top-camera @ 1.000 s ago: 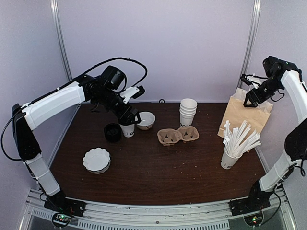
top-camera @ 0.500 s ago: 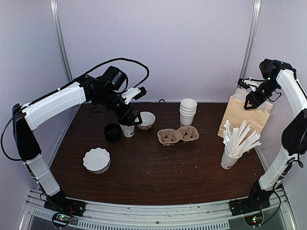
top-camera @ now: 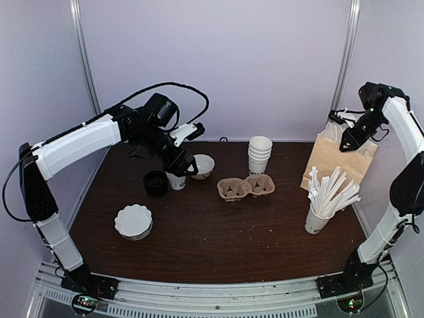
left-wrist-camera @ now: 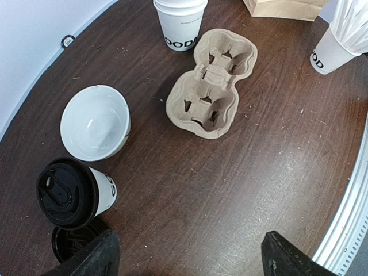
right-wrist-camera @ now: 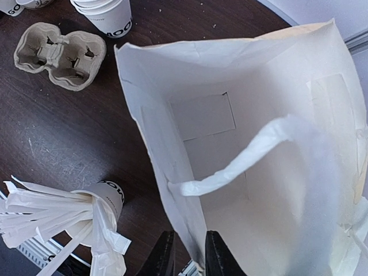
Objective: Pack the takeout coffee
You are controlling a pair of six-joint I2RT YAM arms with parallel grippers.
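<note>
Takeout coffee [left-wrist-camera: 75,192]: white cup with its black lid on, standing upright on the table [left-wrist-camera: 253,190], far left, just beside the white bowl [left-wrist-camera: 95,122].
Left pincer [top-camera: 184,165]: wide open, hanging right above the coffee, holding nothing.
Right pincer [right-wrist-camera: 190,244]: pinched shut on the near edge of the paper bag [right-wrist-camera: 259,144].
Bag: standing at the far right, top gaping open, nothing seen inside.
Cup carrier [left-wrist-camera: 210,86]: in the middle of the table, both holes bare, well apart from the coffee.
Done so far: lid on the cup, bag open and ready.
Left to do: grab the coffee, maybe set it in the carrier, then lower it into the bag. None of that done yet.
How far along: near the start of the packing part, by the look of it.
Watch out for: black lids [left-wrist-camera: 72,244] right next to the coffee, easy to bump.
Not part of the job, most likely: stack of cups [top-camera: 260,154], cup of sticks [top-camera: 318,218], wavy white dish [top-camera: 133,220].
</note>
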